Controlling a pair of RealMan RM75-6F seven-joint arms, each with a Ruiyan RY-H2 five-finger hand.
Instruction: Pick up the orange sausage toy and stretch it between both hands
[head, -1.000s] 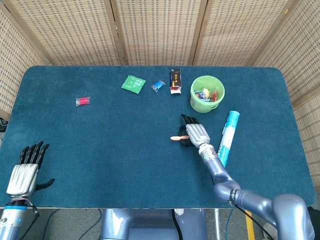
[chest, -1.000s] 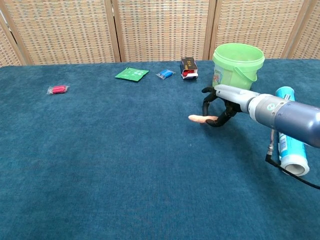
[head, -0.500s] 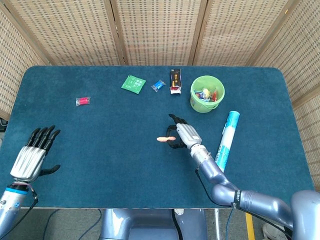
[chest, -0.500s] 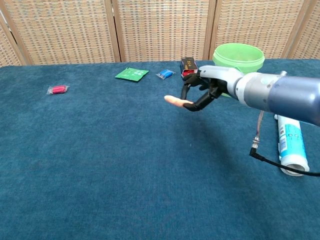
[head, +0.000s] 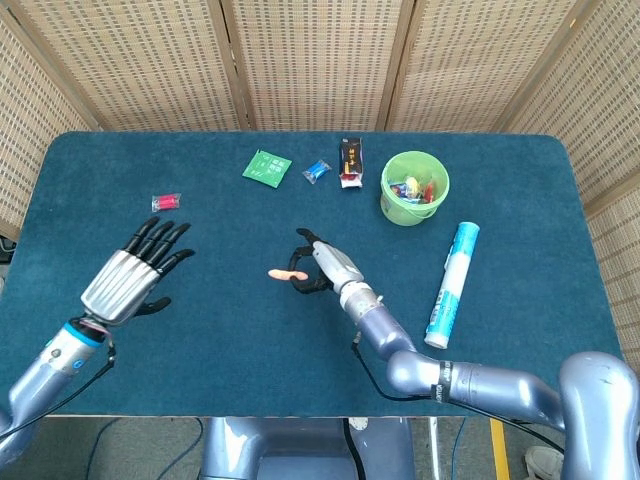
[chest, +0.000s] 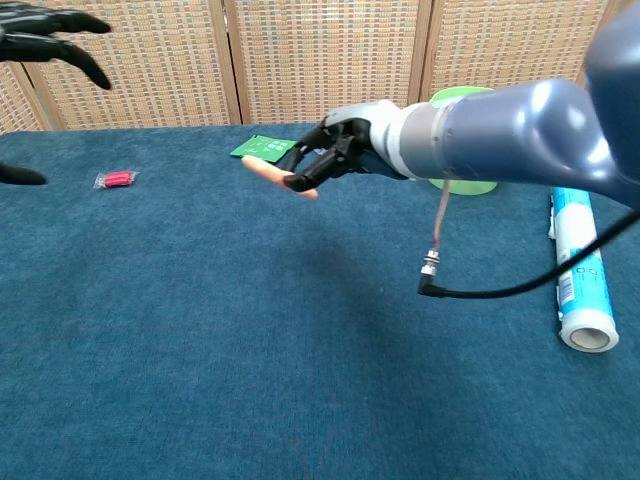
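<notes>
The orange sausage toy (head: 287, 273) is up off the table, pinched in the right hand (head: 322, 268) over the middle of the blue table (head: 250, 350), a bit left of centre. One end pokes out to the left past the fingertips, the other end pokes out a little on the other side of the fingers (head: 308, 285). In the chest view the toy (chest: 270, 172) sticks out of the same hand (chest: 335, 150) and sits in front of the green packet (chest: 262, 148).

Room-wise there's lots of bare felt around the toy: the near half of the table, apart from the tube on the right, and the stretch between the two hands have nothing on them. The clutter is all toward the far edge and right side: green packet (head: 266, 166), small blue wrapper (head: 317, 171), dark box (head: 350, 161), green bucket (head: 414, 187) with bits inside, and a blue-and-white tube (head: 450, 284) lying near the right edge. A red wrapped thing (head: 166, 202) sits just beyond the left hand.

The left hand (head: 130, 278) is spread wide, holding nothing, hovering over the left part of the table, well apart from the toy. The head view shows all of it; the chest view only catches dark fingertips (chest: 45, 25) at the top left corner. The chest view does show the cable (chest: 437, 250) dangling from the right forearm, which is hard to make out from above.
</notes>
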